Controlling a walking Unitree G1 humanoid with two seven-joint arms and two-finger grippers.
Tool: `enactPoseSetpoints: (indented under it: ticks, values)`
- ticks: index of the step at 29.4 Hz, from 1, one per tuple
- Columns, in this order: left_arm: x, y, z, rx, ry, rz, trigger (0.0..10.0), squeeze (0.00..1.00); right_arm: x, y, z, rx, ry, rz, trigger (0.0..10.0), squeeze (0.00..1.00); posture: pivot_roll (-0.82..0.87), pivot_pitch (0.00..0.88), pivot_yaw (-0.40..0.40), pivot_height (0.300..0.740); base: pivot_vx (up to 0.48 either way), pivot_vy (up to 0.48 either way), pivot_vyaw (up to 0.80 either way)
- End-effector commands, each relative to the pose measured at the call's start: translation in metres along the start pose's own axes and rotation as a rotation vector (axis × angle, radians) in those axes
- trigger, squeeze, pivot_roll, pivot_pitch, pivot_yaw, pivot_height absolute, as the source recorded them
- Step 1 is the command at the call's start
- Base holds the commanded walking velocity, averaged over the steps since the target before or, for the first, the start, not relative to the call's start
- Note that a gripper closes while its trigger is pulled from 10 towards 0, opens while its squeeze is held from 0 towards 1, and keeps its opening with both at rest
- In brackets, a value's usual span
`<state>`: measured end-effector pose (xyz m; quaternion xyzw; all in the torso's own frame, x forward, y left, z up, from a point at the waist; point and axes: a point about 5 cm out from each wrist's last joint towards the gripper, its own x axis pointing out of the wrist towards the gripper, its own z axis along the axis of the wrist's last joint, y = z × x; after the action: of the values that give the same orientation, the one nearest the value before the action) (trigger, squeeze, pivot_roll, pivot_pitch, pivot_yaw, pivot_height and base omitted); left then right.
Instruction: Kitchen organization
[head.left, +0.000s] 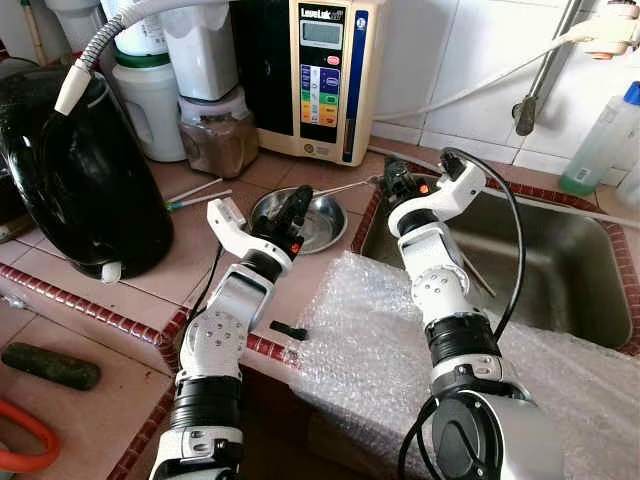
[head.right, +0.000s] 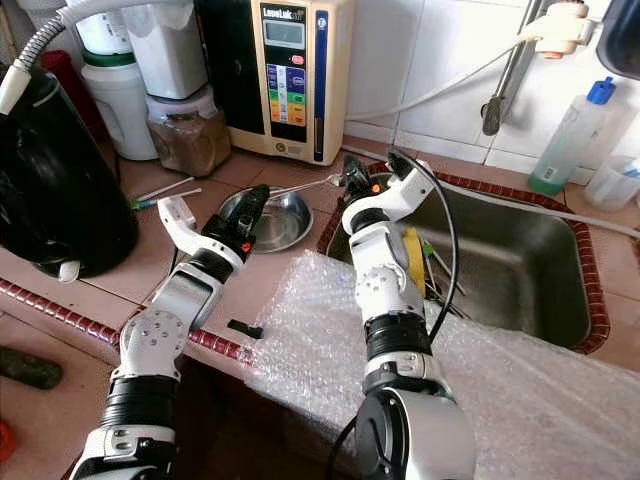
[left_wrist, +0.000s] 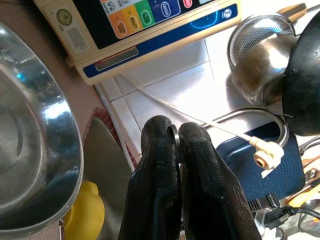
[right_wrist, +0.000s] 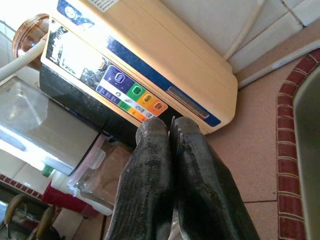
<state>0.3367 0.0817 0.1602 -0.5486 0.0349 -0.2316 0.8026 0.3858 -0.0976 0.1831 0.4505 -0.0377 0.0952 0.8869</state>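
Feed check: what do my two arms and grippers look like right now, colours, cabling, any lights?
Both arms are silver-white shells with black joint bands. The left gripper and right gripper each have two long black textured fingers and a small orange-red light near the wrist. A black cable loops along the right arm.

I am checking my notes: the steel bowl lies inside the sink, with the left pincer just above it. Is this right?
Not quite. The steel bowl lies on the tiled counter beside the sink, not inside it, as the left eye view shows. The left pincer is just above it, as you noted.
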Motion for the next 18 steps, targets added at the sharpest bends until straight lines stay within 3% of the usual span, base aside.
enactPoseSetpoints:
  ticks: [1, 13, 15, 18]
  values:
    - [0.010, -0.009, 0.000, 0.052, 0.020, -0.002, 10.0, 1.00, -0.003, 0.003, -0.004, 0.017, -0.036, -0.018, 0.0, 0.00, 0.12, 0.000, 0.043, 0.740, 0.000, 0.000, 0.00]
    - [0.009, 0.001, -0.005, 0.091, 0.051, 0.050, 10.0, 1.00, -0.002, -0.001, 0.001, 0.011, -0.067, -0.042, 0.0, 0.00, 0.12, 0.000, 0.039, 0.740, 0.000, 0.000, 0.00]
    - [0.009, -0.008, -0.006, 0.194, 0.056, 0.045, 10.0, 1.00, -0.001, 0.005, 0.004, -0.051, -0.075, 0.001, 0.0, 0.00, 0.12, 0.000, 0.033, 0.740, 0.000, 0.000, 0.00]
    - [0.009, -0.012, -0.007, 0.245, 0.054, 0.039, 10.0, 1.00, 0.000, 0.009, 0.006, -0.078, -0.083, 0.022, 0.0, 0.00, 0.13, 0.000, 0.032, 0.740, 0.000, 0.000, 0.00]
